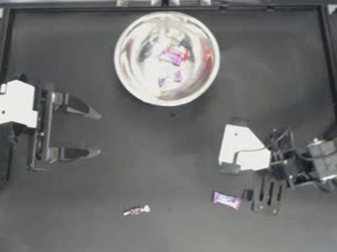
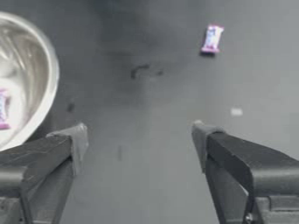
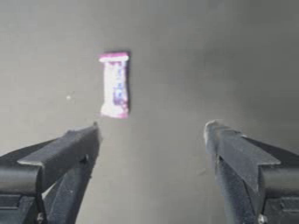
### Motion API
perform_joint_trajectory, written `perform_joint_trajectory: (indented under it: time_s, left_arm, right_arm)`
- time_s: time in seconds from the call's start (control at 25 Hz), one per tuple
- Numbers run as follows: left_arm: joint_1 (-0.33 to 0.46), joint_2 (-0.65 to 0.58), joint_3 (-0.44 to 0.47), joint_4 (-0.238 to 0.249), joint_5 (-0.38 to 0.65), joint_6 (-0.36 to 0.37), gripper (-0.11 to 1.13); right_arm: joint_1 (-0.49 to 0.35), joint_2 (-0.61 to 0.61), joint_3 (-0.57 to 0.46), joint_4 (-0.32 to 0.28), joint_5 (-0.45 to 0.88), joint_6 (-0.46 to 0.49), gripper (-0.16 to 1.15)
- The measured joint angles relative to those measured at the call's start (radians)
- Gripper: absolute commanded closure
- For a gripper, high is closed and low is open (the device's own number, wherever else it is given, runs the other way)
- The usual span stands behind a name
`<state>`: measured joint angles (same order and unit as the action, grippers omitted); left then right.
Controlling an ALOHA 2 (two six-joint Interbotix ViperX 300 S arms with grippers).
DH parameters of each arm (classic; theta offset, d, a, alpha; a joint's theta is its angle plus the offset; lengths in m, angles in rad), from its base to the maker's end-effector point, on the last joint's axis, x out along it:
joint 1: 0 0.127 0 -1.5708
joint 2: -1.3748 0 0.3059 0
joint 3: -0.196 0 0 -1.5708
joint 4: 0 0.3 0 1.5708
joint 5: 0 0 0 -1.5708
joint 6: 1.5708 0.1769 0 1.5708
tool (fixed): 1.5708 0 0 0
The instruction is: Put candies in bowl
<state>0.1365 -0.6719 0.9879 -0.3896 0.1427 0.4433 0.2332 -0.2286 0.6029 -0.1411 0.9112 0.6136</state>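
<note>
The bowl [image 1: 166, 58] sat at the far middle of the dark table [image 1: 164, 162], with 2 candies inside, one [image 1: 174, 55] near its center and another [image 1: 170, 78] just below it. A pink-and-white wrapped candy [image 1: 226, 200] lay on the table near the front, just beside the right gripper [image 1: 264, 196], whose jaws stood apart and empty. A thinner candy with twisted ends [image 1: 136, 210] lay further left, well apart from both arms. The left gripper [image 1: 97, 134] waited at the left side, jaws spread wide, holding nothing.
</note>
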Motion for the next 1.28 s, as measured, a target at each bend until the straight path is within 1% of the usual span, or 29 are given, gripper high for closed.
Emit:
perform_joint_trajectory:
  time_s: [0.2,0.4,0.72,1.08,1.28]
  left_arm:
    - [0.0,-0.002,0.0,0.0,-0.002,0.0,0.01]
    - [0.002,-0.003,0.002,0.0,-0.002,0.0,0.01]
    - [0.003,-0.002,0.005,0.0,-0.002,0.0,0.01]
    - [0.006,-0.003,0.005,0.0,-0.002,0.0,0.01]
    - [0.008,-0.002,0.006,-0.009,-0.002,0.0,0.01]
  right_arm:
    - [0.015,0.054,0.0,-0.011,-0.031,0.037,-0.01]
    - [0.025,0.115,0.0,-0.018,-0.094,0.078,-0.01]
    - [0.034,0.184,0.0,-0.032,-0.178,0.103,-0.01]
    - [0.066,0.236,0.005,-0.041,-0.216,0.161,-0.01]
    - [0.072,0.273,0.005,-0.048,-0.238,0.167,-0.01]
